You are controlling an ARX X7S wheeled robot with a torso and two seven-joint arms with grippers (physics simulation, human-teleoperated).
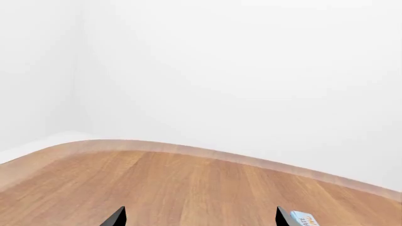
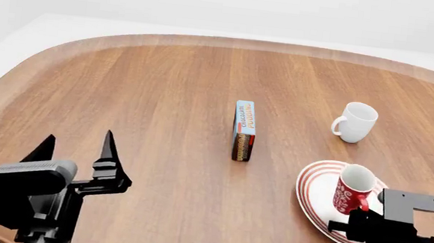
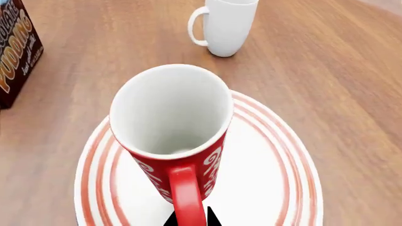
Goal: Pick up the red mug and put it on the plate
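The red mug (image 2: 352, 190) with white marks stands upright on the plate (image 2: 315, 192), a white plate with red rings, at the table's front right. My right gripper (image 2: 359, 216) is shut on the mug's red handle from the near side. In the right wrist view the mug (image 3: 172, 122) shows its white inside, the plate (image 3: 270, 188) lies beneath it, and the right gripper (image 3: 188, 221) has its dark fingertips on either side of the handle. My left gripper (image 2: 76, 143) is open and empty above the table's front left; it also shows in the left wrist view (image 1: 199, 219).
A plain white mug (image 2: 356, 122) stands behind the plate and shows in the right wrist view (image 3: 226, 26). A pudding box (image 2: 244, 130) stands on edge mid-table (image 3: 16, 56), its corner in the left wrist view (image 1: 302, 219). The wooden table (image 2: 164, 92) has a rounded far edge.
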